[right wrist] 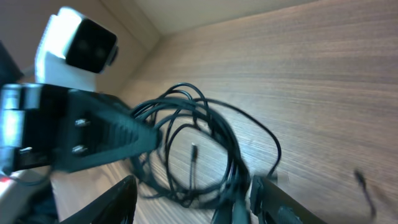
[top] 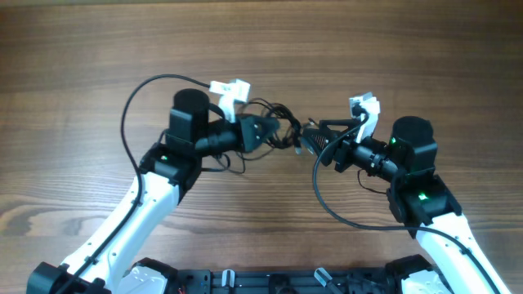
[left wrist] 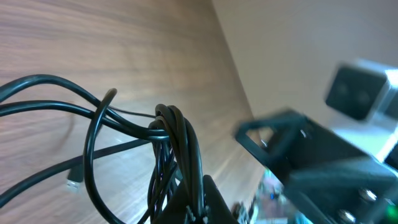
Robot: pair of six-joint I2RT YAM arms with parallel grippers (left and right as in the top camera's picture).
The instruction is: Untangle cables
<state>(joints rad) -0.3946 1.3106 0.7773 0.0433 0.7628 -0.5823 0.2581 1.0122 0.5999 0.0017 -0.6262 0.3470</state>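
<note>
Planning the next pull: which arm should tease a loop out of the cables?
Right. The left gripper is shut on the cables, anchoring them, while the right gripper is open with loops between its jaws.

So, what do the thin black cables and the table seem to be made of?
The cables: likely smooth black plastic or rubber sheathing, slightly glossy, since light glints along their loose curves. The table: wood or wood-look laminate, matte brown with grain lines; which one cannot be told.

Black cables [left wrist: 179,134]; brown table [top: 82,65] (fine wood grain, darker streaks)
</note>
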